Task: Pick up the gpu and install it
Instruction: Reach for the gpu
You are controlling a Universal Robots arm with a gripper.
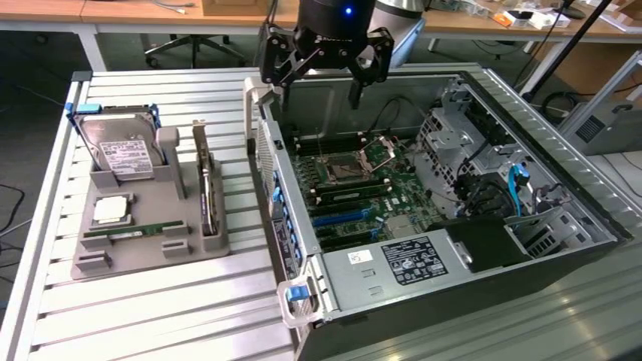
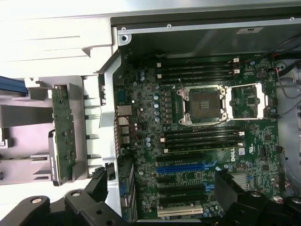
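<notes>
We see the end effector open and empty above the computer case, gpu on edge in grey holder, on the surface.

The gpu stands in a holder beside the case.

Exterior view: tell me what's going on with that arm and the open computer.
The arm's gripper hangs open and empty above the open computer case, over its motherboard. The gpu stands on edge in the grey holder on the exterior view's left, untouched, near the hard drive. The gpu is not yet installed.
</notes>
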